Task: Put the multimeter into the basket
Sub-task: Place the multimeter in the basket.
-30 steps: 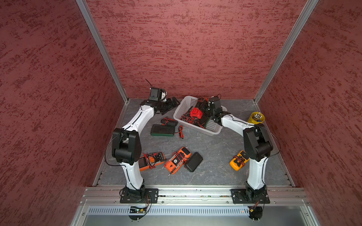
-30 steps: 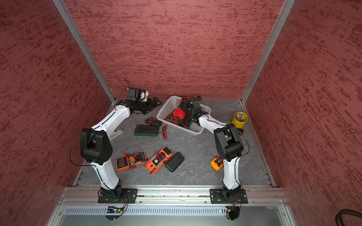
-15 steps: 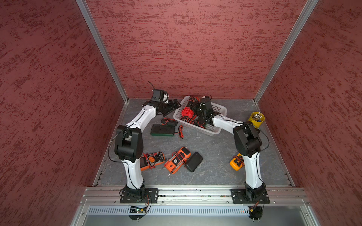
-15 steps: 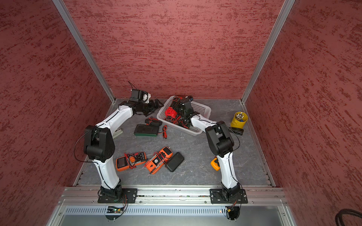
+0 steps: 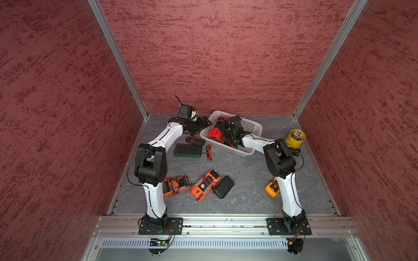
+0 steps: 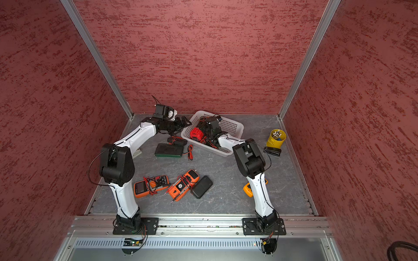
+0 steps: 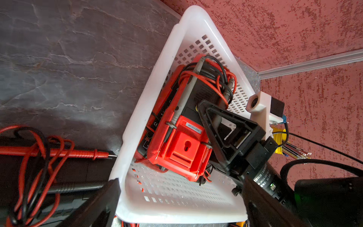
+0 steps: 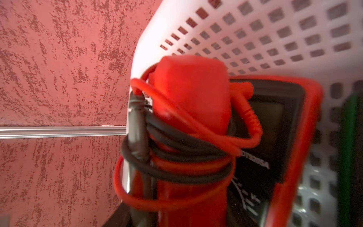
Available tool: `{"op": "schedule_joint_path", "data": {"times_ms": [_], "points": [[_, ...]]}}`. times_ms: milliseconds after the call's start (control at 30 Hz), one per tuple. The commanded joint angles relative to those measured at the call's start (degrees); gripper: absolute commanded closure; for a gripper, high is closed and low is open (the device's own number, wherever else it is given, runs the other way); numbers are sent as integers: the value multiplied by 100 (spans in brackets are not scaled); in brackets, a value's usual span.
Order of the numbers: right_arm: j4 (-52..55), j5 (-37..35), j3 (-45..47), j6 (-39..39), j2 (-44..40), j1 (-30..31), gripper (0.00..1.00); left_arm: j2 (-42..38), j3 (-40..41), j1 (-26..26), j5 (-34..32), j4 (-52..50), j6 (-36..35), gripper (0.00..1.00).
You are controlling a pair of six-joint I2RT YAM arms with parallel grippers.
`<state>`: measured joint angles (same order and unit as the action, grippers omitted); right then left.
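The white perforated basket (image 5: 254,127) (image 6: 236,126) stands at the back of the table. Inside its left end is a red multimeter (image 5: 214,133) (image 6: 195,133) (image 7: 176,149) (image 8: 192,92) with red and black leads wound round it. My right gripper (image 5: 224,130) (image 7: 218,125) is shut on it. The meter is tilted and leans against a second red meter (image 8: 284,121) that lies in the basket. My left gripper (image 5: 204,123) (image 6: 186,122) (image 7: 180,212) is open, with its fingers above the basket's (image 7: 149,94) left end.
Left of the basket lie a dark green meter (image 5: 187,150) and a small black one with leads (image 5: 195,141). Nearer the front are two orange meters (image 5: 176,185) (image 5: 204,185), a black case (image 5: 224,187) and a yellow meter (image 5: 272,187). A yellow cup (image 5: 295,136) stands at the right.
My right gripper has carried the red multimeter leftward across the basket to its left end. My left gripper has come down a little at the basket's left end.
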<state>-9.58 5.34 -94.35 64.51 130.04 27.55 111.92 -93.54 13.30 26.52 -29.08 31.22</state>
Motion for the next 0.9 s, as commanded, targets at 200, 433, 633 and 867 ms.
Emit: {"op": "schedule_joint_path", "data": {"times_ms": [200,433,633,867], "points": [[-326,255,-407,166,127,35,78,139,-194,76,28,108,7,0],[1169,-39,-772,-350,-88,74,48,123,-201,85,9,98,-2,0],[2074,-144,-1240,-601,-61,75,28,102,-216,76,-25,74,-20,0],[2978,-465,-1516,-879,-235,68,14,82,-189,33,-68,64,-20,0]]}}
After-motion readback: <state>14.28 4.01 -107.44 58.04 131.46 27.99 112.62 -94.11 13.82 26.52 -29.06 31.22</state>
